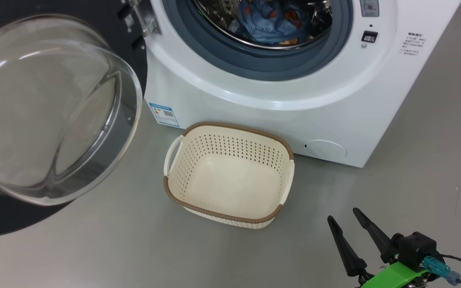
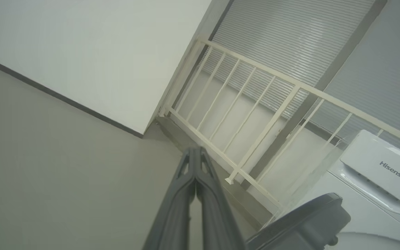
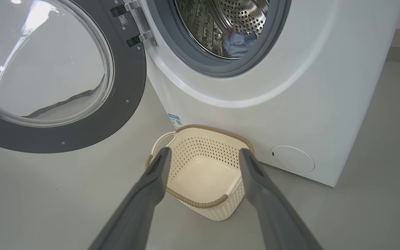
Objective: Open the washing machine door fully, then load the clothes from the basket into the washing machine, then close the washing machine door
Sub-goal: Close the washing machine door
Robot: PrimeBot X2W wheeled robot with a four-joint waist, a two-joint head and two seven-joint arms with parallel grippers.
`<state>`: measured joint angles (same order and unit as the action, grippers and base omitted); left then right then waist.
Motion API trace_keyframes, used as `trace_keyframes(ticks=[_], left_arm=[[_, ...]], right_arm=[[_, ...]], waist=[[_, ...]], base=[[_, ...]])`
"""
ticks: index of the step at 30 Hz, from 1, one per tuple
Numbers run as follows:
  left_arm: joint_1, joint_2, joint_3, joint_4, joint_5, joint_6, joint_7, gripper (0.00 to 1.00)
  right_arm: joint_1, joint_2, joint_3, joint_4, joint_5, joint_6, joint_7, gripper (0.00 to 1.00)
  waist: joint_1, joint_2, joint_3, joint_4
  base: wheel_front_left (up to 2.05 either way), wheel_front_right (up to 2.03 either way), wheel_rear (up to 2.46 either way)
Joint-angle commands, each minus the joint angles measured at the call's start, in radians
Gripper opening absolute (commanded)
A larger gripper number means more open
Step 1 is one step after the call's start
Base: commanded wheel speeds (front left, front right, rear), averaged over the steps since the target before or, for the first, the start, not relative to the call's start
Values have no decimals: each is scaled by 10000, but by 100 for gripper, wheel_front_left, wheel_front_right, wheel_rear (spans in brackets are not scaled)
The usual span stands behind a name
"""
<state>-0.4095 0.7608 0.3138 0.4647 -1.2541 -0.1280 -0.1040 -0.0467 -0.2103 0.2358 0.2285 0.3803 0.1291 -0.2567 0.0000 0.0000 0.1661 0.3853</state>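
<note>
Lying half-hidden in the drum [image 3: 245, 14], clothes [image 1: 270, 22]

1. The left gripper [image 2: 195, 150]: its two long dark grey fingers [image 2: 175, 208] are pressed together, with nothing between them.
2. Pale grey floor [image 2: 47, 173]; white wall [image 2: 99, 52] with a dark skirting strip [image 2: 61, 97].
3. Cream barred railing [image 2: 255, 114] before a grey slatted shutter [image 2: 290, 38].
4. White washing machine [image 2: 377, 194], top lettered "Hisense", at lower right; a dark grey rounded part [image 2: 300, 222], not identifiable, lies before it.
</note>
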Motion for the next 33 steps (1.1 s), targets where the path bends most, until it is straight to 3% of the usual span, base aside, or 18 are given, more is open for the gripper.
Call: trace_keyframes(ticks=[1, 10, 16, 33], left_arm=[[-606, 974, 135, 195, -515, -27, 505, 0], [-1448, 1910, -797, 2281, -2238, -27, 3824, 0], [-1444, 1743, -1197, 2583, -2875, -27, 5377, 0], [-1070, 1304, -1651, 1853, -3746, -27, 7982, 0]], right_arm=[[-271, -63, 190, -211, -61, 16, -51, 100], [-527, -156, 316, -235, -148, 16, -51, 100], [-535, -165, 325, -192, -186, 16, -51, 100], [-420, -208, 176, -159, -211, 16, -51, 100]], waist=[[0, 0, 238, -148], [0, 0, 643, -263], [0, 0, 725, -275], [0, 0, 423, -263]], base=[[0, 0, 0], [0, 0, 0], [0, 0, 0], [0, 0, 0]])
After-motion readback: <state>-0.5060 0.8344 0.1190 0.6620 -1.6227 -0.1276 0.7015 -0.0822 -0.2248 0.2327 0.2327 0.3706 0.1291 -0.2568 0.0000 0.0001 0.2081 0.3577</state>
